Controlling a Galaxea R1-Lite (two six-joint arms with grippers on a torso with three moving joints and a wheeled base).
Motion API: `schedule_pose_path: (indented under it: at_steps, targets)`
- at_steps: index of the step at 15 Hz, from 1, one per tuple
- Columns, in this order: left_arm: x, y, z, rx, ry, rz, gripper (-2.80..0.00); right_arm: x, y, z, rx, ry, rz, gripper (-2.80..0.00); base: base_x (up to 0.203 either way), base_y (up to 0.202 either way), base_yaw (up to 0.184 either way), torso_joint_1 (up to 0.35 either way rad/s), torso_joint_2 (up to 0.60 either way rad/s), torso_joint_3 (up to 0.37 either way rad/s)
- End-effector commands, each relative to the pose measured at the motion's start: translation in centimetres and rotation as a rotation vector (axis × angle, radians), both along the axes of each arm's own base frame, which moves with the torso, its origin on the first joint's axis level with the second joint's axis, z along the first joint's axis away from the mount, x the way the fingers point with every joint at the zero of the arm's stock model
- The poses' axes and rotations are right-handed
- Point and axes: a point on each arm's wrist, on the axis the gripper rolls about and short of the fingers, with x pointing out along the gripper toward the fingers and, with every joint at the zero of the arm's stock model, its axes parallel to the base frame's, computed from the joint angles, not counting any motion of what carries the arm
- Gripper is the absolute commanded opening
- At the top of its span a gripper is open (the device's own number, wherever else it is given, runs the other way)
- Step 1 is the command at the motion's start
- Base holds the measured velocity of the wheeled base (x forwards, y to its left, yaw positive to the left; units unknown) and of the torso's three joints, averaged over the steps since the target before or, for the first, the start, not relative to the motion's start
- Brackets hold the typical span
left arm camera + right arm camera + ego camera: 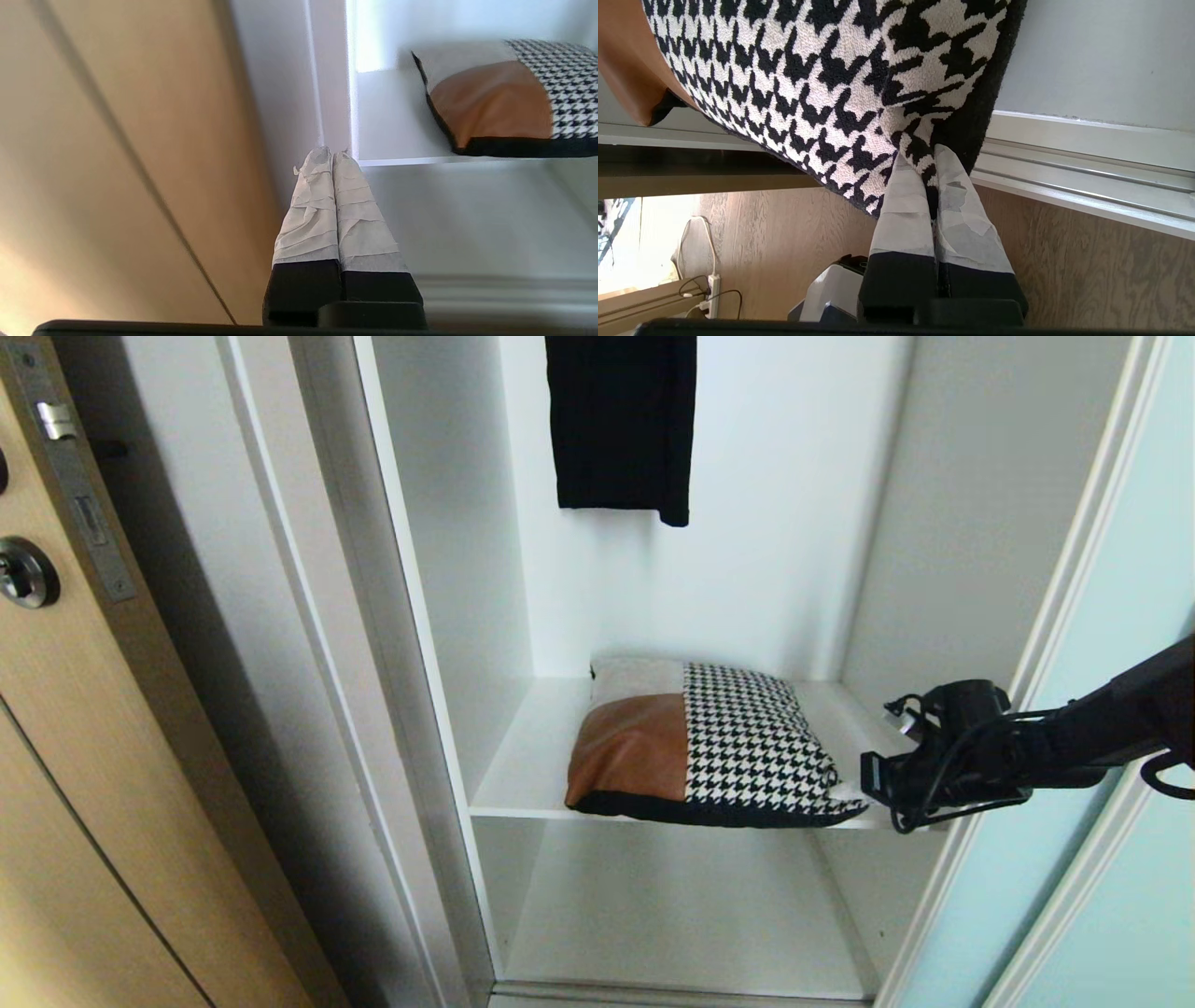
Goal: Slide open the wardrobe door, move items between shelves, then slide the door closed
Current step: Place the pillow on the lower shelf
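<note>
- Right now: right gripper (pixel 930 156) clamped on cushion (pixel 709 747) at its front right corner, pinching houndstooth fabric and black edging, fingers (pixel 903 205) nearly together w/ cloth between.
- Cushion lying on upper shelf (pixel 532 756), toward front edge and right side, front corner slightly overhanging the shelf lip; lower shelf (pixel 672 905) below it bare in what shows.
- Sliding wardrobe door (pixel 1120 709) pushed off to the right, opening clear enough to work through.
- Left gripper (pixel 332 156) closed on nothing, tips together, off the left side of the wardrobe frame near the wood door (pixel 117 140), just below upper shelf's front edge.
- Likely step: drag cushion off upper shelf, move down to lower one. Best pulled straight out past front edge before lowering (corner grip only, so soft body prob. sags and swings); keep clear of right side wall and door frame.
- Risk: thin pinch may slip under cushion's weight.
- Hidden: depth of bite on the corner, cushion's underside, back of lower shelf beneath upper board, top of black garment (pixel 621 425) (cut off), left arm absent from head view.
</note>
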Motion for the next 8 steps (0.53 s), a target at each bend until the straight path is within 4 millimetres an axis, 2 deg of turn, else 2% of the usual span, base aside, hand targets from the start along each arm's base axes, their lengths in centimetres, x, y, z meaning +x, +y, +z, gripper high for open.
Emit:
schedule_pose_path:
  at_steps: [1,3,5,8]
  targets:
    - [7.1,0.0,2.7,-0.013,0.173,-0.061,-2.80,0.0,0.0,-0.3,0.003,0.002,0.003,-2.80,0.000,0.000,0.000,0.000,0.00,0.000]
    - [11.3,-0.6,4.3,-0.025,0.223,-0.165,-2.80,0.1,0.1,-0.1,0.002,-0.004,0.008,-2.80,0.000,0.000,0.000,0.000,0.00,0.000]
    - [14.6,-2.1,5.1,-0.029,0.258,-0.277,-2.80,0.2,0.6,0.0,-0.001,-0.011,0.021,-2.80,0.000,0.000,0.000,0.000,0.00,0.000]
    - [18.3,-5.7,4.6,-0.018,0.335,-0.438,-2.80,0.2,0.7,0.4,-0.004,-0.019,0.024,-2.80,0.000,0.000,0.000,0.000,0.00,0.000]
